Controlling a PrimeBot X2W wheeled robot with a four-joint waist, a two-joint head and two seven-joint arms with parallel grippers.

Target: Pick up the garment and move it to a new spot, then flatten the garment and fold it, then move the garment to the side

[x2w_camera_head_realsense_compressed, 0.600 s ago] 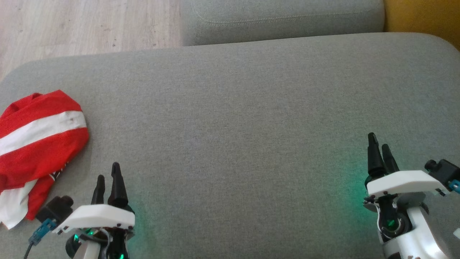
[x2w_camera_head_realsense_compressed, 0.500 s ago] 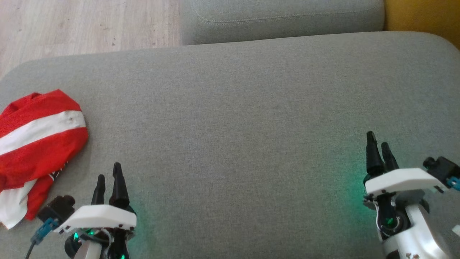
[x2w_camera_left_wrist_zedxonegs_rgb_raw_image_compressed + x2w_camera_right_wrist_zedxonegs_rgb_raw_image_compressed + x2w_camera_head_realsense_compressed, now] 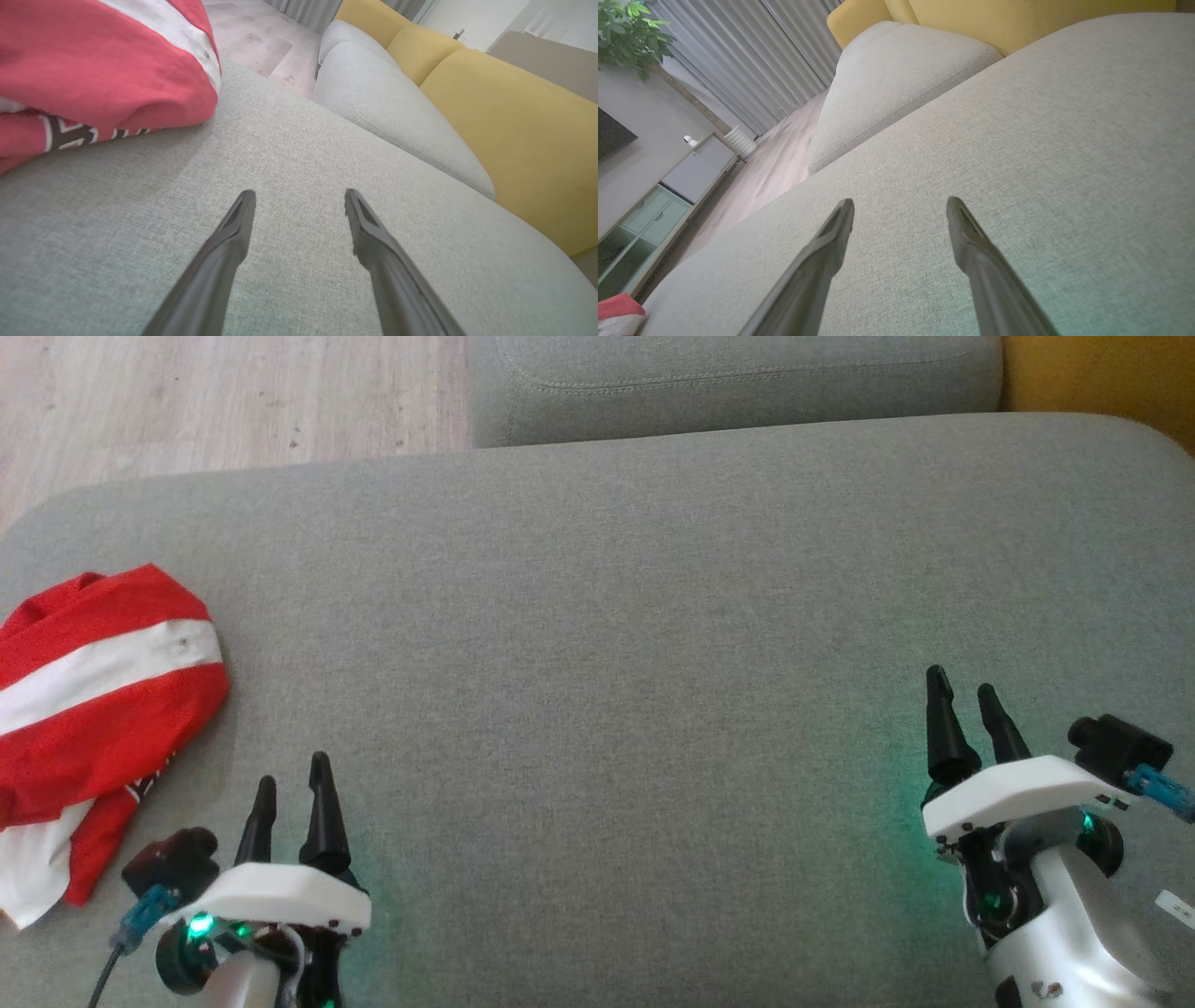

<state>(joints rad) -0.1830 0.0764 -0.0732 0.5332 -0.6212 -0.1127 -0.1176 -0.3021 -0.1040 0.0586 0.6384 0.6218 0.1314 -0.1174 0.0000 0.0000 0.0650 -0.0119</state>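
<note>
Lying bunched at the left side of the wide grey cushion (image 3: 597, 597), the garment (image 3: 103, 709) is red cloth crossed by a broad white band (image 3: 112, 663). Its left part is cut off by the head view's edge, so its full outline cannot be told. The part that shows is longer from near to far than from left to right, with the long axis leaning a little to the right as it goes far. The white band runs crosswise to that, from near left to far right. A rounded, folded red edge faces right, toward the middle of the cushion, and a white patch (image 3: 33, 877) lies at the near-left end. In the left wrist view a strip of black-and-white patterned trim (image 3: 70, 133) shows along the underside of the red fold.

The left jaws stand open and empty, their two dark fingers (image 3: 324, 803) pointing far, just to the near right of the garment and apart from it. The right jaws are likewise spread and hold nothing; their fingers (image 3: 943, 728) point far over the right part of the cushion, well apart from the garment. Green light tints the cushion beside each wrist.

Beyond the cushion lie a second grey cushion (image 3: 728, 383), pale wooden floor (image 3: 205, 401) to the far left and a yellow sofa (image 3: 1102, 373) at the far right.
</note>
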